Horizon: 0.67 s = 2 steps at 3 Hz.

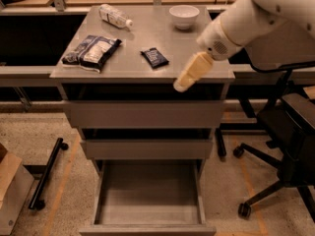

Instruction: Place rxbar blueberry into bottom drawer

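Note:
The rxbar blueberry [154, 57] is a small dark navy wrapper lying flat on the grey cabinet top [142, 70], near its middle. The bottom drawer [147, 215] is pulled out at the foot of the cabinet, and its plain grey floor holds nothing. My gripper [181, 86] hangs from the white arm at the cabinet's front right edge, to the right of the bar and a little nearer than it, not touching it. It holds nothing that I can see.
A larger dark-and-white crinkled bag [92, 51] lies at the top's left. A plastic bottle [114, 15] and a white bowl [184, 16] sit at the back. The two upper drawers [145, 114] are shut. An office chair [285, 146] stands at the right, a cardboard box [10, 191] at the lower left.

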Each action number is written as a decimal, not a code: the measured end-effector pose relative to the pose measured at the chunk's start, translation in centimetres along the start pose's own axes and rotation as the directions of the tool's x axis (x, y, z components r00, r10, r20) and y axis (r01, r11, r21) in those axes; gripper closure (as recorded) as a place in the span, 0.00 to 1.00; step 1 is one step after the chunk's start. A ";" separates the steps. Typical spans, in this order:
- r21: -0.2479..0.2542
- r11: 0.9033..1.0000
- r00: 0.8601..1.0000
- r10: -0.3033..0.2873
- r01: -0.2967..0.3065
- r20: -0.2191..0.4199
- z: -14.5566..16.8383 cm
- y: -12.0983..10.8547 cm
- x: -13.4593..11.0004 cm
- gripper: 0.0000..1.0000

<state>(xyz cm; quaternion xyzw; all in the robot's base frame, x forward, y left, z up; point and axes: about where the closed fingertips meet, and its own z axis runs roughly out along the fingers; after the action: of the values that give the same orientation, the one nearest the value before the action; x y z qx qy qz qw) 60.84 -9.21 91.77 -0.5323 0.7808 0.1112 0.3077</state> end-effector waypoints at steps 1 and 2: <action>0.035 0.998 0.997 0.048 -0.051 0.062 3.1 -4.0 -2.1 0.00; 0.038 0.998 0.996 0.054 -0.057 0.073 3.5 -4.7 -2.3 0.00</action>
<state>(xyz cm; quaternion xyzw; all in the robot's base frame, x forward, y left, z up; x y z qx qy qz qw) 66.89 -7.55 91.10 -0.4998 0.7858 0.1229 0.3430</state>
